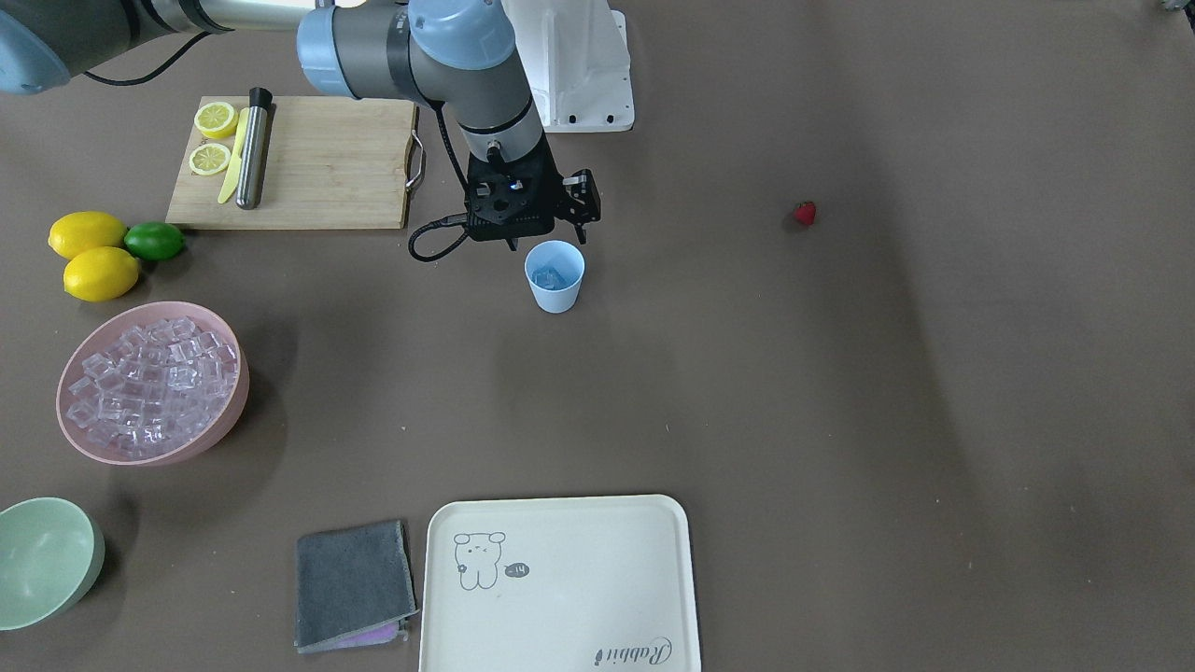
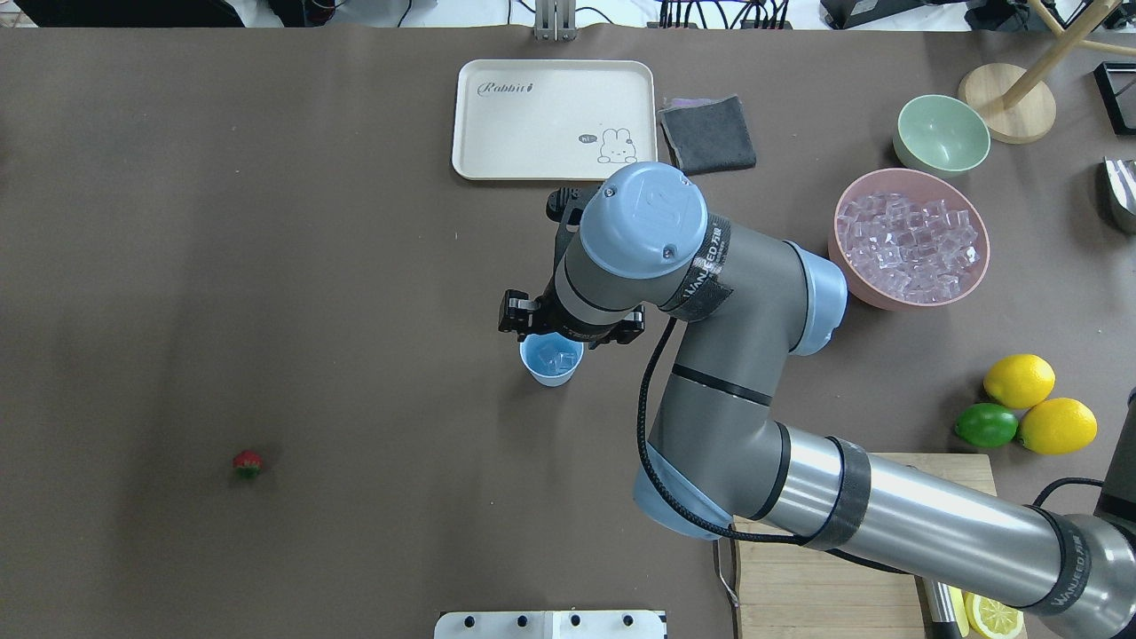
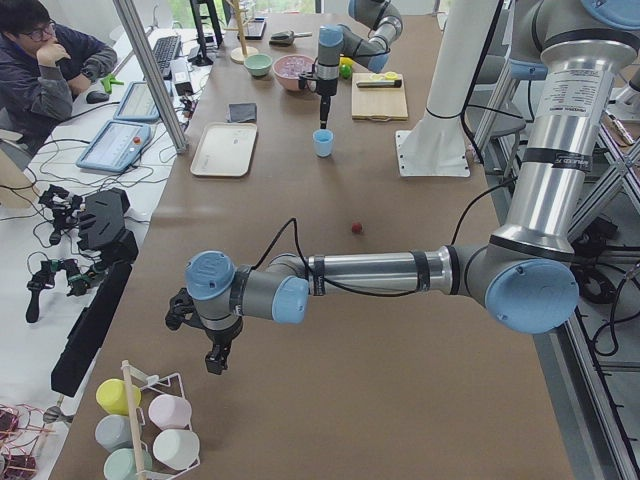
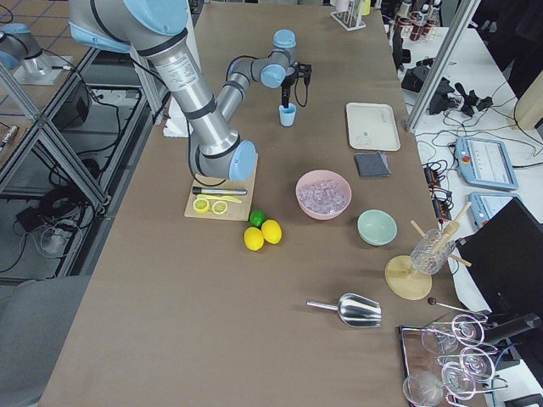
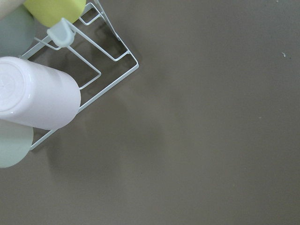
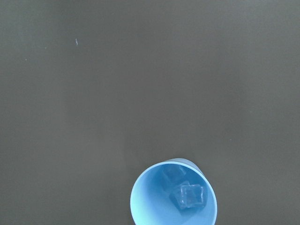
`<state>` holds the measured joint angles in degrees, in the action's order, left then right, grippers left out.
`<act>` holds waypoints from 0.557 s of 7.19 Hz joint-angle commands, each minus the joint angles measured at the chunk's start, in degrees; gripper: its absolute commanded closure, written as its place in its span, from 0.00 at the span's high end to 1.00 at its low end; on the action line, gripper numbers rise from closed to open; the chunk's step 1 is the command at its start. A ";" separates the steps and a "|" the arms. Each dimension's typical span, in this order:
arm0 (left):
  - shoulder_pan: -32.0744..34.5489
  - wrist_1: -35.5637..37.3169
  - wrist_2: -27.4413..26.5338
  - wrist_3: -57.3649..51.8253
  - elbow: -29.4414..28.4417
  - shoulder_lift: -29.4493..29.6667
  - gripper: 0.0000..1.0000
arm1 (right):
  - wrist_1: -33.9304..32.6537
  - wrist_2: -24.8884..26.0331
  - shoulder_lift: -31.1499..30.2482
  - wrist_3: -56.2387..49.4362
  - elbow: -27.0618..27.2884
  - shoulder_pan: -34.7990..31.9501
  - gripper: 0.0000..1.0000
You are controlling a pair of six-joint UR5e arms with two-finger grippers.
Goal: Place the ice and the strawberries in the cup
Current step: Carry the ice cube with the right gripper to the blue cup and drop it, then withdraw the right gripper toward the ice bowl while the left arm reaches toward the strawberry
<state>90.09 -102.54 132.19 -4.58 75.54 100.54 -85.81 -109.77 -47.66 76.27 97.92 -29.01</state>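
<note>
Blue plastic, light and tapered, the cup stands upright at mid-table and already holds ice, at least two cubes lying at its bottom. The right end effector hangs just above and a little behind the cup's rim. Nothing shows in it, and its jaws are open. The strawberry lies alone on the bare table, well apart from the cup, on the robot's left half. The left end effector hovers at the far left end beside a wire rack of mugs, and it is open too. The pink bowl of spare cubes sits away to the right.

With ice in, the step in hand looks to be the strawberry. It lies on the left arm's side of the table, so that arm seems to have the clearer way to it. To do it well, come straight down over the fruit with the jaws spread on either side, as it is small and roundish and could roll from a glancing touch. Close gently, lift clear of the table, then carry it high enough to pass the rim. Let go low and centred over the mouth, so it neither bounces off the cubes nor tips the cup.
</note>
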 commanded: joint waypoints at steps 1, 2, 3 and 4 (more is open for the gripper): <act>0.00 -0.03 0.09 3.84 3.27 1.57 0.98 | -0.06 -2.88 -2.59 -0.42 3.56 -2.78 0.99; -2.35 -2.38 0.00 6.66 8.44 0.45 0.98 | -0.06 -4.73 -7.40 -1.03 7.77 -5.15 0.99; -5.94 -6.84 -0.18 6.60 11.45 -0.34 0.98 | 0.02 -7.19 -11.02 -2.60 10.77 -8.74 0.99; -7.98 -11.06 -2.18 6.77 13.22 -0.26 0.98 | 0.29 -8.52 -12.19 -5.06 11.76 -11.65 0.99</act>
<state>85.14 -108.66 131.57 1.60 85.68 100.57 -85.75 -116.12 -57.04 73.69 107.27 -36.85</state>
